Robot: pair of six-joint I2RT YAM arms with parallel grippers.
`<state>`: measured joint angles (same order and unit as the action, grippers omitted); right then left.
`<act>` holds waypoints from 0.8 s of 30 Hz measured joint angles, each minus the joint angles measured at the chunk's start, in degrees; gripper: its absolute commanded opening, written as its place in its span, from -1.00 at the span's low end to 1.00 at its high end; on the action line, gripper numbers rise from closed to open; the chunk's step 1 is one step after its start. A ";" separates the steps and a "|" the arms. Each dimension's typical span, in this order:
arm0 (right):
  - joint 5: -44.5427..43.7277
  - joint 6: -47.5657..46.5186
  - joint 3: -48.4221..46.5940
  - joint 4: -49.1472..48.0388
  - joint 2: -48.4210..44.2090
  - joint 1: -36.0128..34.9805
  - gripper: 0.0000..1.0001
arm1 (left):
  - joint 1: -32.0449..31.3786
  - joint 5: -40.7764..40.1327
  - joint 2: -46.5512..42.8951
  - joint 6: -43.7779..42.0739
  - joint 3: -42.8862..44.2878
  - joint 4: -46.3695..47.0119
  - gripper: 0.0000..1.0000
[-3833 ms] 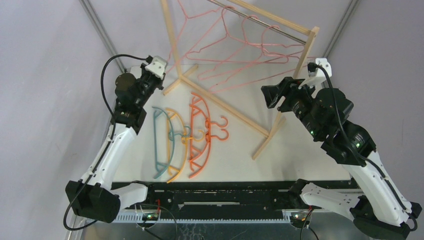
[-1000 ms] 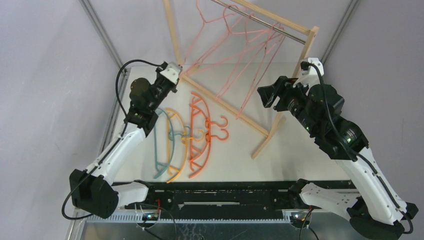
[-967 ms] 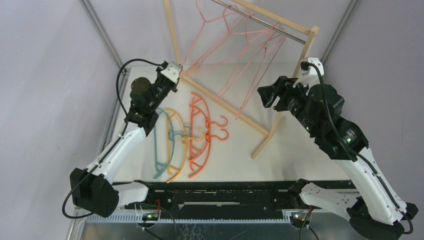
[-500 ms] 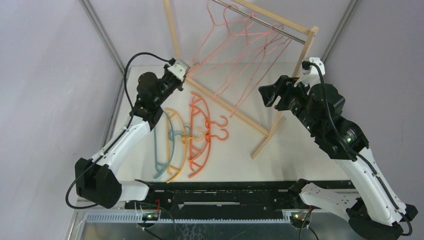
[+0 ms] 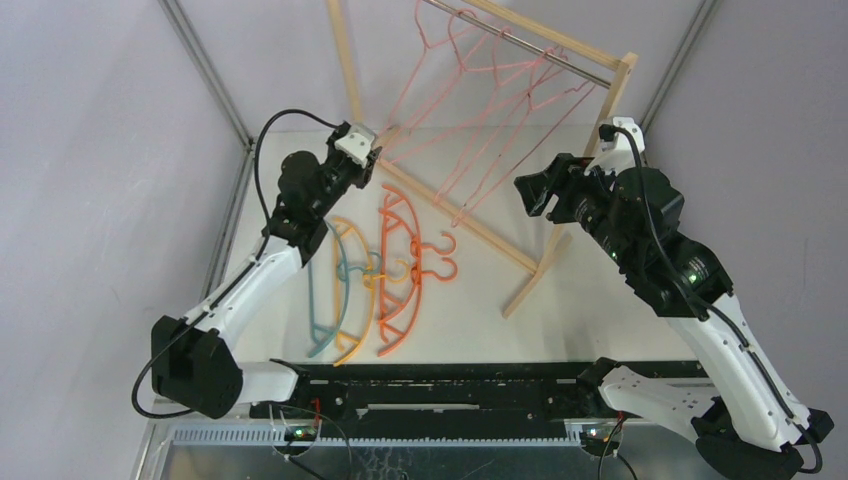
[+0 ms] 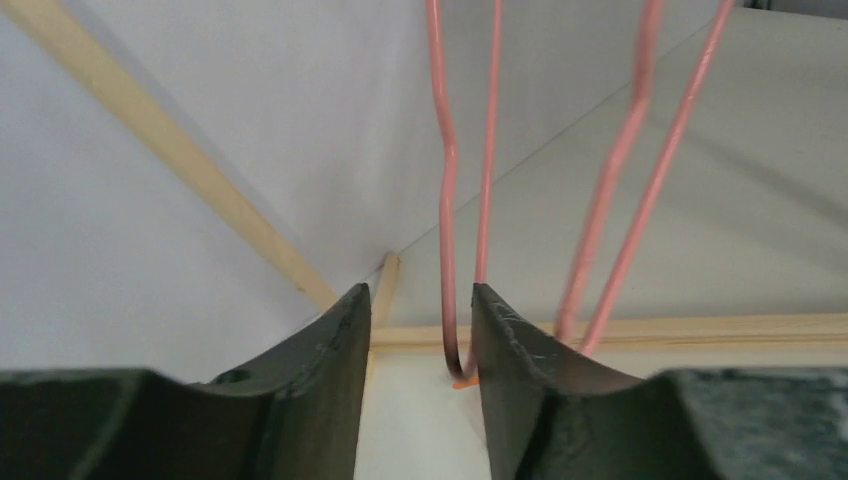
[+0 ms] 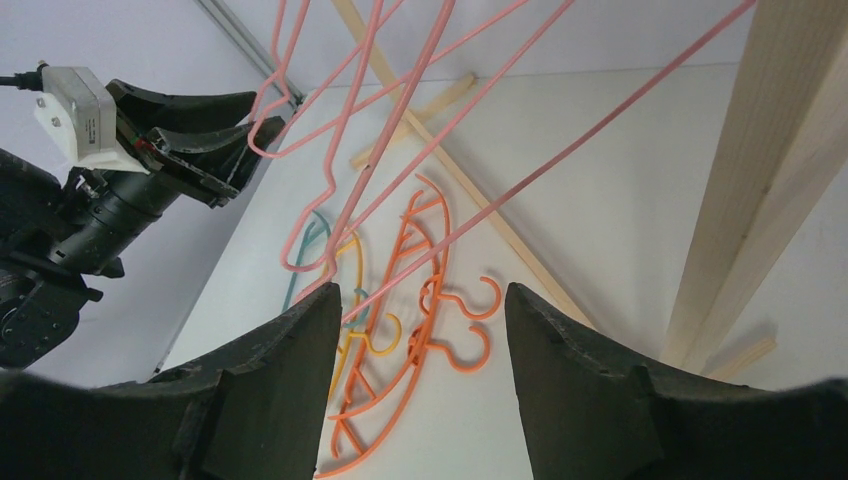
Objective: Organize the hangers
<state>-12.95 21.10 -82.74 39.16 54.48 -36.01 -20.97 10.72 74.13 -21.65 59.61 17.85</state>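
Several pink wire hangers hang from the rack's rod, swung so their lower ends point to the left. My left gripper is at the leftmost end. In the left wrist view it is open, with one pink hanger's bend between the fingers, close to the right one. Teal, yellow and two orange hangers lie flat on the table. My right gripper is open and empty in the air by the rack's right post. Its view looks down on the orange hangers and on pink wires.
The pale wooden rack stands tilted at the back with its metal rod on top. Its base beam runs diagonally across the table beside the orange hangers. Grey walls close both sides.
My left gripper moved right, to the rack's base beam. The pink hangers swung right with it and now hang steeper and bunched together. The right arm barely moved.
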 measured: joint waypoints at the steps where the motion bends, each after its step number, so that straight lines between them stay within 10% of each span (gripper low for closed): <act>1: 0.04 0.02 0.00 0.00 0.00 0.00 0.38 | 0.02 -0.48 0.00 0.24 -0.07 -0.20 0.06; 8: 0.35 0.26 0.28 -0.31 -0.04 0.02 0.39 | 1.25 -1.68 -1.51 2.95 0.09 -3.17 0.54; 24: 2.54 0.39 0.31 -2.58 2.51 -2.40 0.36 | 7.39 -2.86 -16.96 5.60 -5.75 -6.75 0.96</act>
<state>-10.41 21.50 -82.43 36.58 56.99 -38.41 -13.58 7.86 57.17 -16.05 53.87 11.09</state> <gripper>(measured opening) 0.673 0.965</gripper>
